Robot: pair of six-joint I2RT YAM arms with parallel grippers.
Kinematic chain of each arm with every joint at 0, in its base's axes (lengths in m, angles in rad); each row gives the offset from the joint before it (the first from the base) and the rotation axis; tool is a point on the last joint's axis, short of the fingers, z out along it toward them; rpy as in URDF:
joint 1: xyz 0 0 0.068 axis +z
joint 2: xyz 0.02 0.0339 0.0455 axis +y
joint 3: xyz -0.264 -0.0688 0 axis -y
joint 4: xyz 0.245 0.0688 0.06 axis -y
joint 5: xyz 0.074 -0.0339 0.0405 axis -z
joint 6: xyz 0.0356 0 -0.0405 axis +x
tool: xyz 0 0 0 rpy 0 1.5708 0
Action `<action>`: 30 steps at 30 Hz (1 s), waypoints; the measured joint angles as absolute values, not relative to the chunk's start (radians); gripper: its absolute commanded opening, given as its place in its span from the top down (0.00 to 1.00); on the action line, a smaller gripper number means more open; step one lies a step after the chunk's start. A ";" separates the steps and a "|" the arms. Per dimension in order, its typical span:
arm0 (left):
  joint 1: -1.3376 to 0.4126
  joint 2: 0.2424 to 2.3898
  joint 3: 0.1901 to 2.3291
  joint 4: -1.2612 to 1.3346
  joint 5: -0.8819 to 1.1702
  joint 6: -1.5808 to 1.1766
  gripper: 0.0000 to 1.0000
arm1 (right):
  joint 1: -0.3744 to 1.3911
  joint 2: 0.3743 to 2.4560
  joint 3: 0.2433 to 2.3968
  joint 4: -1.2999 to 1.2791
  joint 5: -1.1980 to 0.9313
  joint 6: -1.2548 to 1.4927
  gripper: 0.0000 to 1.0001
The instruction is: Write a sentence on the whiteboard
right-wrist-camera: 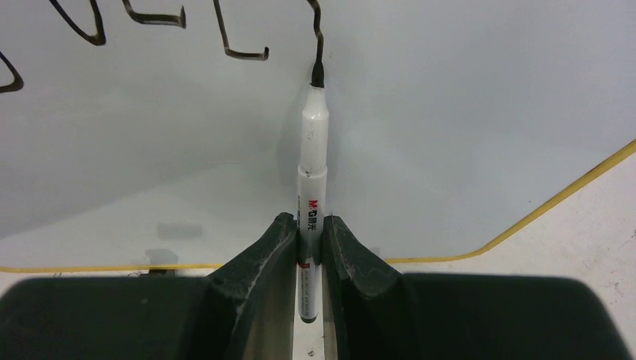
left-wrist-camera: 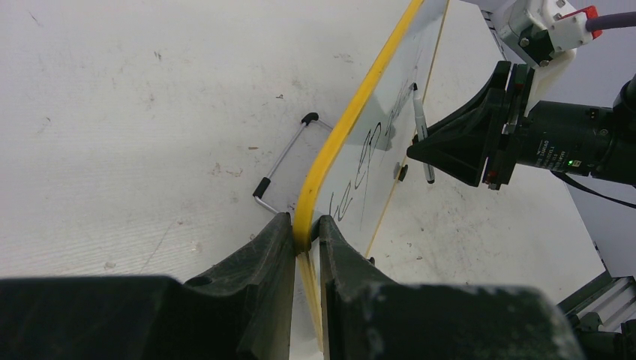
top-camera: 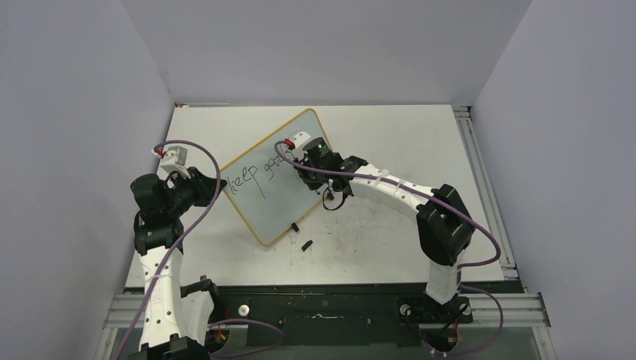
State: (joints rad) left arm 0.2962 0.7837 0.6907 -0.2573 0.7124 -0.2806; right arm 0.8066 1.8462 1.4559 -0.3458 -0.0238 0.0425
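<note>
The whiteboard [top-camera: 285, 206], pale with a yellow rim, lies at an angle in the middle of the table. The sentence [top-camera: 251, 176] on it reads "keep" plus the first strokes of a second word; it also shows in the left wrist view [left-wrist-camera: 360, 169] and the right wrist view [right-wrist-camera: 157, 19]. My left gripper [left-wrist-camera: 306, 232] is shut on the board's yellow rim at its left corner [top-camera: 217, 182]. My right gripper [right-wrist-camera: 309, 229] is shut on a white marker [right-wrist-camera: 313, 150], whose black tip touches the board at the end of the last stroke. The marker also shows in the left wrist view [left-wrist-camera: 420, 127].
A small black marker cap [top-camera: 307, 244] lies on the table just past the board's near corner. A wire stand [left-wrist-camera: 281, 161] with black tips sticks out under the board's back side. Grey walls close in the table on three sides, and a metal rail [top-camera: 480, 172] runs along its right edge.
</note>
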 measured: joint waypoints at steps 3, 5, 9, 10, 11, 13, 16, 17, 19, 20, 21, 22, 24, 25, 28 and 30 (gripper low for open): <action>0.296 0.784 0.691 -0.257 0.712 -0.281 1.00 | 0.813 1.846 1.448 -0.347 -0.024 0.042 0.95; 0.296 0.784 0.691 -0.257 0.712 -0.281 1.00 | 0.815 1.846 1.446 -0.347 -0.024 0.042 0.95; 0.296 0.784 0.691 -0.257 0.712 -0.281 1.00 | 0.817 1.846 1.446 -0.347 -0.023 0.042 0.95; 0.296 0.784 0.691 -0.257 0.712 -0.281 1.00 | 0.818 1.846 1.445 -0.347 -0.023 0.042 0.95; 0.296 0.784 0.691 -0.257 0.712 -0.281 1.00 | 0.819 1.846 1.444 -0.347 -0.024 0.042 0.95; 0.296 0.784 0.691 -0.257 0.712 -0.281 1.00 | 0.820 1.846 1.442 -0.346 -0.025 0.041 0.95; 0.296 0.784 0.691 -0.257 0.712 -0.281 1.00 | 0.821 1.846 1.441 -0.346 -0.029 0.040 0.95; 0.296 0.784 0.691 -0.257 0.712 -0.281 1.00 | 0.821 1.844 1.439 -0.345 -0.032 0.038 0.95; 0.296 0.784 0.691 -0.257 0.712 -0.281 1.00 | 0.822 1.840 1.435 -0.345 -0.035 0.037 0.95; 0.296 0.784 0.691 -0.257 0.712 -0.281 1.00 | 0.822 1.839 1.433 -0.345 -0.035 0.037 0.95; 0.296 0.784 0.691 -0.257 0.713 -0.281 1.00 | 0.823 1.837 1.429 -0.342 -0.035 0.036 0.95; 0.296 0.784 0.691 -0.257 0.713 -0.281 1.00 | 0.825 1.832 1.421 -0.338 -0.035 0.035 0.95; 0.296 0.784 0.691 -0.257 0.714 -0.281 1.00 | 0.826 1.819 1.404 -0.336 -0.035 0.034 0.95; 0.296 0.784 0.691 -0.257 0.714 -0.281 1.00 | 0.826 1.809 1.395 -0.335 -0.035 0.034 0.95; 0.296 0.784 0.691 -0.257 0.715 -0.281 1.00 | 0.824 1.779 1.387 -0.330 -0.035 0.035 0.95; 0.296 0.784 0.691 -0.257 0.715 -0.281 1.00 | 0.820 1.763 1.387 -0.322 -0.036 0.035 0.95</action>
